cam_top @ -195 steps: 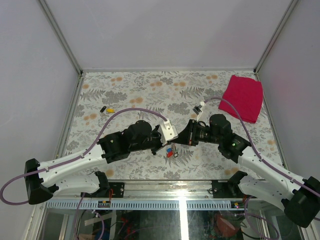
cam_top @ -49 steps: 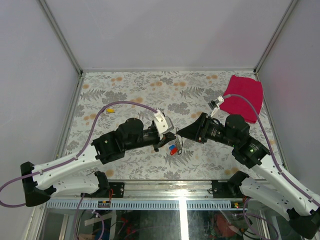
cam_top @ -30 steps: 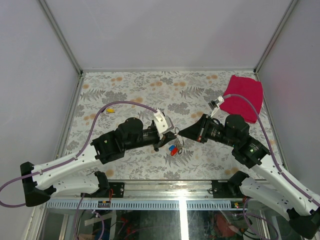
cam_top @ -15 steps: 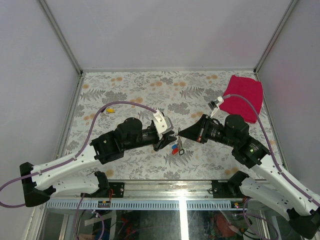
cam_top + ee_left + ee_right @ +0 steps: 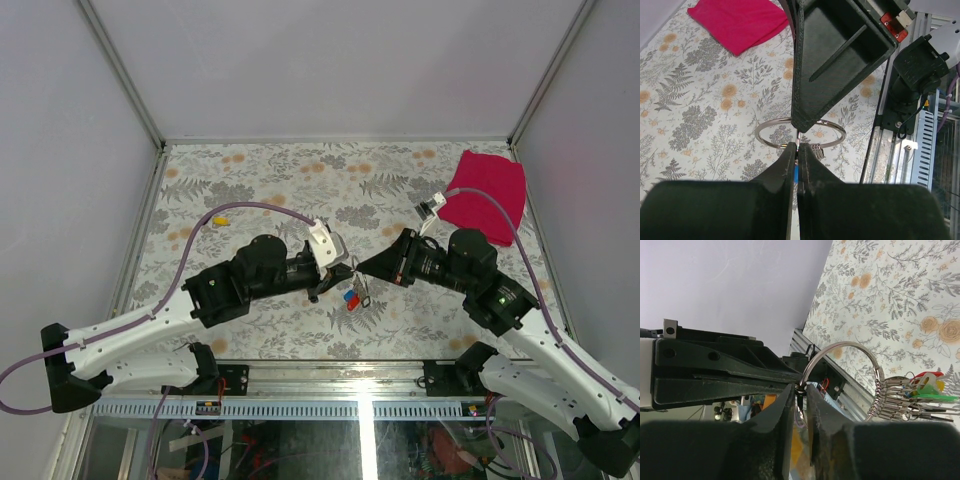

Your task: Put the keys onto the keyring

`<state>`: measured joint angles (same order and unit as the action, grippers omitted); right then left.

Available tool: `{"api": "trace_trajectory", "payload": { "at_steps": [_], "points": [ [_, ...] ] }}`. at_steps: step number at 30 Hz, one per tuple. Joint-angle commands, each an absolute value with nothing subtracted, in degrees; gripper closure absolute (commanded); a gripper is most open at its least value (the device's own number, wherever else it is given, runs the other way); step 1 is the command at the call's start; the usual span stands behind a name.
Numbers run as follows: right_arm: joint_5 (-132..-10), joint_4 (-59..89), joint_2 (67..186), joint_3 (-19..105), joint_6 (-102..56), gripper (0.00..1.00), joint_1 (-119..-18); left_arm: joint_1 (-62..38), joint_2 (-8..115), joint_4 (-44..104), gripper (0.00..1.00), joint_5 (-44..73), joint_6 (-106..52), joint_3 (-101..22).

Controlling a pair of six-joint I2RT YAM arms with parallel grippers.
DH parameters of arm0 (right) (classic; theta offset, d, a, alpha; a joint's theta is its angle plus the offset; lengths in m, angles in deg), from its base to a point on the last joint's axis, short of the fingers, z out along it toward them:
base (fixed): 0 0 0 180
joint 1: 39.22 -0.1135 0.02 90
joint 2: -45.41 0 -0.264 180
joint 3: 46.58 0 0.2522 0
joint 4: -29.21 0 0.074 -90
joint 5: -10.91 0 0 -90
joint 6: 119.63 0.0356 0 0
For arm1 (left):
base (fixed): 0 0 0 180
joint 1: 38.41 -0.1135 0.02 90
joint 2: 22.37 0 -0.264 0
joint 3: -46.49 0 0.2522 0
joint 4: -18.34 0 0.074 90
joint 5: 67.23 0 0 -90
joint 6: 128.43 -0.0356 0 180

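Left pincer pinching shiny silver keyring, right pincer opening around it, coloured keys threaded

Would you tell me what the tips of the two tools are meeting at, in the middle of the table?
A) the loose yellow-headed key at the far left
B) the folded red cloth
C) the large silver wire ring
C: in the left wrist view the left tool and the right tool come tip to tip at the large silver wire ring.
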<state>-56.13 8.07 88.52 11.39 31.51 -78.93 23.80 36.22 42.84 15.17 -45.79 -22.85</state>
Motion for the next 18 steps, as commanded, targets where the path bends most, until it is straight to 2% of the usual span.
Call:
{"api": "trace_trajectory", "payload": {
  "at_steps": [1,3,7,13,18],
  "points": [
    [-59.16,7.49,86.8,15.62,26.09,0.7,-79.03,23.79,35.88,40.77,1.0,17.05,-44.2,-24.73],
    [-62.58,4.48,85.66,16.71,22.76,0.61,-79.04,23.77,35.99,41.4,1.0,18.15,-43.46,-25.03],
    [-71.0,0.32,82.48,16.48,16.39,0.53,-79.04,23.78,36.72,43.13,1.0,20.86,-41.82,-25.95],
    [-81.43,3.15,74.63,8.76,4.76,0.49,-79.0,23.78,38.28,45.21,1.0,28.54,-37.04,-28.61],
    [-82.24,15.95,66.85,-1.66,-4.93,0.48,-79.04,23.75,40.52,48.83,1.0,31.76,-33.44,-32.68]
  ]
}}
